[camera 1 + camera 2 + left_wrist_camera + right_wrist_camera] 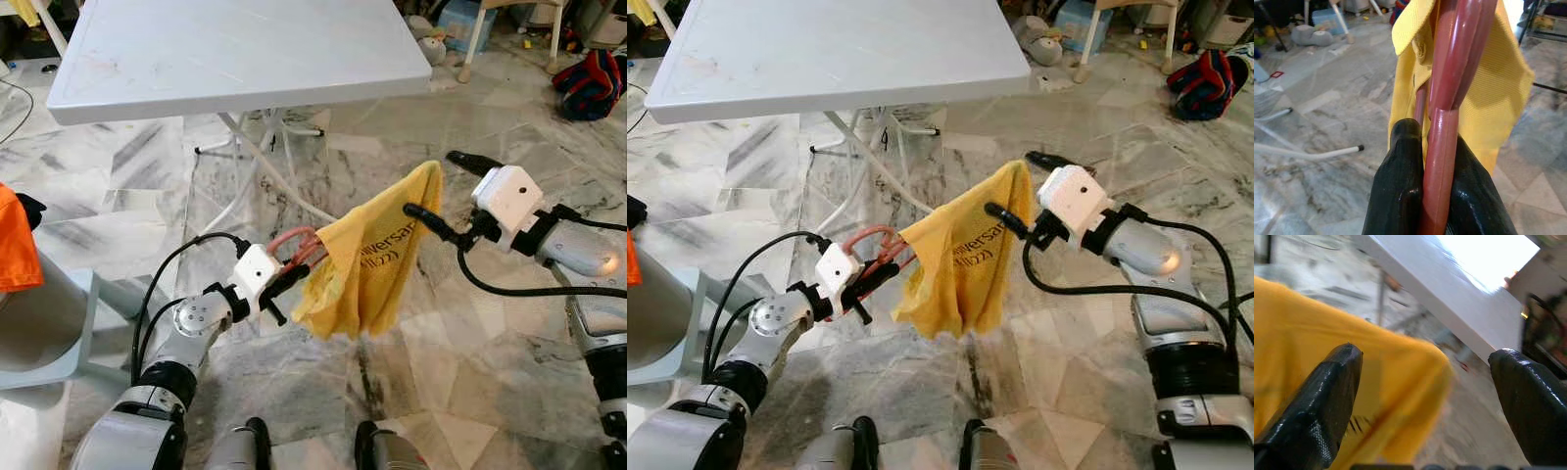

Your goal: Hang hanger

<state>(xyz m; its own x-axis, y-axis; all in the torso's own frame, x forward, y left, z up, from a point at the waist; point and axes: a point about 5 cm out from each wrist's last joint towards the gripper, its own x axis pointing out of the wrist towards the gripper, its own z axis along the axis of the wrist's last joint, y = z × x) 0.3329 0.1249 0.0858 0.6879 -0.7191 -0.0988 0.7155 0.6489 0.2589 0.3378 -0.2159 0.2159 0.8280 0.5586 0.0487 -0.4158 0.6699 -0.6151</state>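
the left gripper (pixel 285 286) pinches the red hanger (pixel 299 245) tight, a yellow shirt (pixel 367 257) hangs on it over the marble floor (pixel 470 352), and the right gripper (pixel 446 191) is wide open at the shirt's top corner, in front of a white table (pixel 225 59).

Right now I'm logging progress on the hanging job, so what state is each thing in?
Red hanger: clamped in the left end effector, held above the floor.
Yellow shirt: draped on the hanger, drooping.
Right end effector: open, at the shirt's upper edge.
White folding table: standing unfolded, top bare.
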